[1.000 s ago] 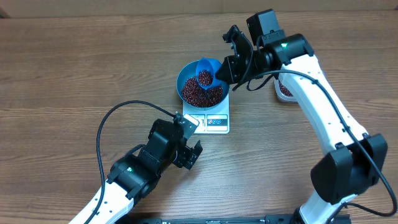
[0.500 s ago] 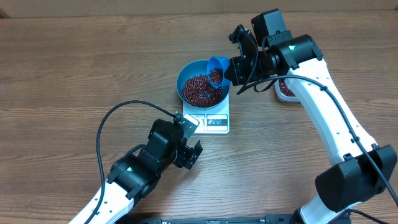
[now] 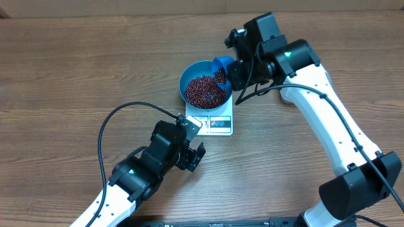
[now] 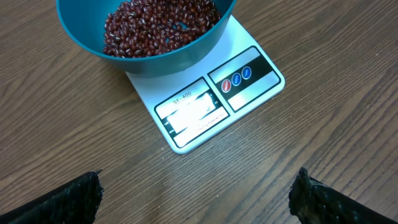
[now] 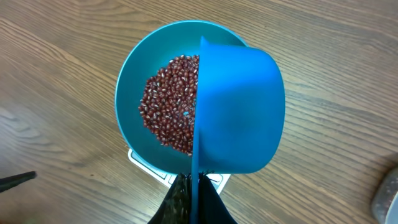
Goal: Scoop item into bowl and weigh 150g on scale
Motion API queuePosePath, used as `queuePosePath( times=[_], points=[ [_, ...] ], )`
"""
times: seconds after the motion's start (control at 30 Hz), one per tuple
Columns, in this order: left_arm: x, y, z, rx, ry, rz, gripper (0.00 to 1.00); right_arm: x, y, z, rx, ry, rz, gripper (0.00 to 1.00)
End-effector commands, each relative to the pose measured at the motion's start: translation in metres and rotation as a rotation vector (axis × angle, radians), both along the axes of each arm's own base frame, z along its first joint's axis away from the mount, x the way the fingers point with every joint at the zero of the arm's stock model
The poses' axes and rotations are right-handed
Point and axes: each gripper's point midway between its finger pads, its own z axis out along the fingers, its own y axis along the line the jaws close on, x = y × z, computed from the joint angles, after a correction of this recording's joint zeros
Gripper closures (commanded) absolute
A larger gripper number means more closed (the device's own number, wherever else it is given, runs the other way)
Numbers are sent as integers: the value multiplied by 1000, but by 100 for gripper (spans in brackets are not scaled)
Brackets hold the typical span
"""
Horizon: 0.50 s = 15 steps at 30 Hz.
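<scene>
The blue bowl (image 3: 187,79) stands on the white scale (image 3: 214,123) and holds a heap of red-brown beans (image 3: 205,91). My right gripper (image 3: 235,70) is shut on the handle of a small blue scoop (image 3: 221,65), which is tipped on its side over the bowl's right rim. In the right wrist view the scoop (image 5: 239,112) covers the right half of the bowl (image 5: 130,124) and part of the beans (image 5: 168,106). My left gripper (image 3: 196,142) stands open and empty, well above the table just in front of the scale (image 4: 205,106).
A black cable (image 3: 106,129) from my left wrist arches through the air beside my left arm. A pale blurred object (image 5: 388,193) shows at the right edge of the right wrist view. My right arm (image 3: 322,113) stretches across the right side of the table.
The scoop has gone from over the bowl's middle to its right rim and has turned on its side. My right wrist has swung left. The left arm has not moved.
</scene>
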Motion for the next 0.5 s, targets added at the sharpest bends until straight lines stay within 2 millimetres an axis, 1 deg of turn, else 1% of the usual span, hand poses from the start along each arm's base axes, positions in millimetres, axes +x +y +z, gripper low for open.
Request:
queuePosePath(
  times=[0.0,0.4,0.47],
  points=[
    [1,3,-4,10,6,13,0,5,-2,28,-26,-101,-10,96],
    [1,3,-4,10,6,13,0,6,-6,27,-48,-108,-22,96],
    [1,3,-4,10,6,13,0,9,-9,28,-60,-122,-41,96]
  ],
)
